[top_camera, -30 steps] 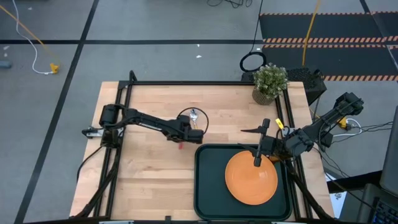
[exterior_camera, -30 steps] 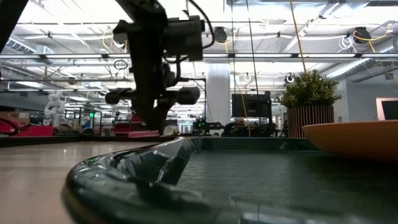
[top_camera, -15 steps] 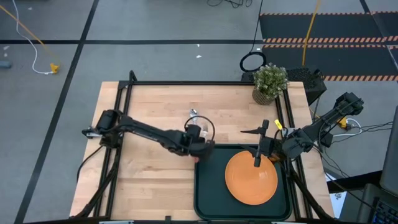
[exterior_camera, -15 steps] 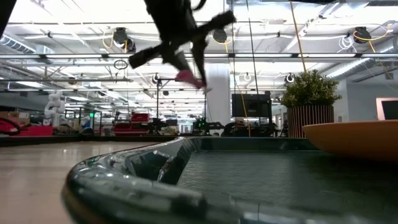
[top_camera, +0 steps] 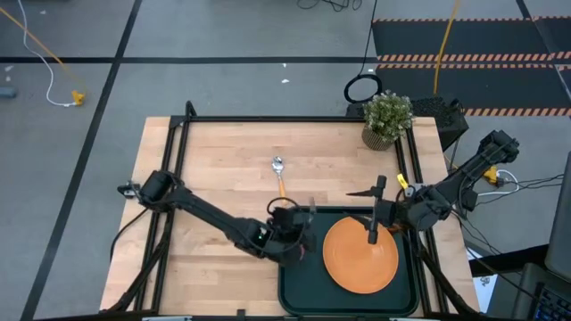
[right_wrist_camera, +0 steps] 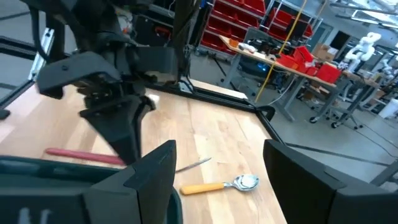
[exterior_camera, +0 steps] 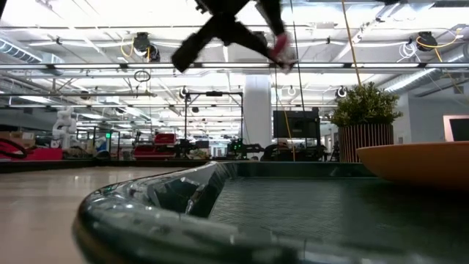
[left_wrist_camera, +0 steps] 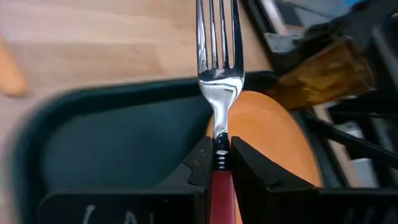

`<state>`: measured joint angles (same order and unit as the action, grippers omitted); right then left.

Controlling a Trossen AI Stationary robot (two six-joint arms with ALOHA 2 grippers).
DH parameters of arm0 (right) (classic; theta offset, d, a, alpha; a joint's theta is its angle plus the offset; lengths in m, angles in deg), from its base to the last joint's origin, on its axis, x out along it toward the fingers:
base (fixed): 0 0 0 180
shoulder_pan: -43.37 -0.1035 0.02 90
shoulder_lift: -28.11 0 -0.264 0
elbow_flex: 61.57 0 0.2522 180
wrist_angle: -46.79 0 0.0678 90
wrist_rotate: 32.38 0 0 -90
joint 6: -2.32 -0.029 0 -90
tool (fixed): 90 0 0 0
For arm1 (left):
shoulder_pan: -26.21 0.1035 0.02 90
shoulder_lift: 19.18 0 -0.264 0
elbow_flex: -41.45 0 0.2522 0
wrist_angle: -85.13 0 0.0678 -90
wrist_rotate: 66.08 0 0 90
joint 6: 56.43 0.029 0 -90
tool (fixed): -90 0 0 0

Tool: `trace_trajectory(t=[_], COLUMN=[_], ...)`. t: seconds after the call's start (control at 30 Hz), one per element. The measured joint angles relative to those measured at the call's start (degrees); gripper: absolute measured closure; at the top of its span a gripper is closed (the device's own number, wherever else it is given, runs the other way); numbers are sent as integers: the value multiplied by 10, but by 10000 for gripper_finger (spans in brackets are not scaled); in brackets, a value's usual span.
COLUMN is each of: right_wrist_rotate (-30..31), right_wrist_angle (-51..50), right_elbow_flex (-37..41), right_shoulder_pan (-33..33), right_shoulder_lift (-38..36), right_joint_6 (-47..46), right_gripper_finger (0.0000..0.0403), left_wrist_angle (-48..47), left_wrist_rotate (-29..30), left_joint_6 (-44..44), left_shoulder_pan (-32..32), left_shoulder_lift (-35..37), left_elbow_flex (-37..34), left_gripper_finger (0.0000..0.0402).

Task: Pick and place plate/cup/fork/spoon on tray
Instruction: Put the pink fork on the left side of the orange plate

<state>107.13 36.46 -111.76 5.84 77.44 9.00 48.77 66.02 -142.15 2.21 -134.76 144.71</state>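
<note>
The fork (top_camera: 310, 209) has silver tines and a pink-red handle. My left gripper (top_camera: 305, 228) is shut on it above the left part of the dark tray (top_camera: 285, 267). The orange plate (top_camera: 360, 254) lies flat in the tray. The spoon (top_camera: 280, 174) lies on the wood beyond the tray. My right gripper (top_camera: 361, 212) is open at the plate's far edge, and nothing is between its fingers in the right wrist view (right_wrist_camera: 224, 180). An amber cup (left_wrist_camera: 329, 74) shows beside the right arm's dark parts; I cannot tell whether it is touched. My left gripper pinches the fork between its two fingers where the pink-red handle meets the metal neck (left_wrist_camera: 219, 163). The fingers come from above, slanting. The fork is lifted clear and about level, with its tines (left_wrist_camera: 217, 37) past the tray's far rim and its handle (right_wrist_camera: 81, 155) toward the near edge.
A potted plant (top_camera: 387, 119) stands at the table's far right corner. A black frame (top_camera: 268, 119) runs along the table's edges. Bare wood (top_camera: 214, 169) lies left of and beyond the tray. The tray's left half (left_wrist_camera: 93, 143) is bare.
My left gripper has risen from the table near the spoon, carrying the fork. It has gone toward the near and right edges to above the tray's left part, turning as it went. The fork is now lifted clear. The spoon has stayed where it was.
</note>
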Motion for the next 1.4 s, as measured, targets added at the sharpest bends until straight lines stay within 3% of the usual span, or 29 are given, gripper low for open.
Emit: trace_trajectory(t=[0.23, 0.5, 0.87, 1.4], right_wrist_rotate=[0, 0, 0, 2], right_wrist_angle=[1, -5, -7, -16], right_elbow_flex=[0, 0, 0, 0], right_shoulder_pan=[-9, -24, -46, -62], right_shoulder_lift=[-4, -4, -5, -5], right_joint_6=[0, -2, -15, -28], right_gripper_finger=[167, 167, 167, 167], left_wrist_angle=[117, 173, 54, 13], left_wrist_rotate=[6, 18, -6, -32], left_joint_6=[17, 5, -43, -78], left_shoulder_pan=[-21, -37, -24, -20], left_shoulder_lift=[-47, -84, -129, -138], left_elbow_flex=[-1, 5, 67, 72], left_gripper_finger=[360, 360, 360, 360])
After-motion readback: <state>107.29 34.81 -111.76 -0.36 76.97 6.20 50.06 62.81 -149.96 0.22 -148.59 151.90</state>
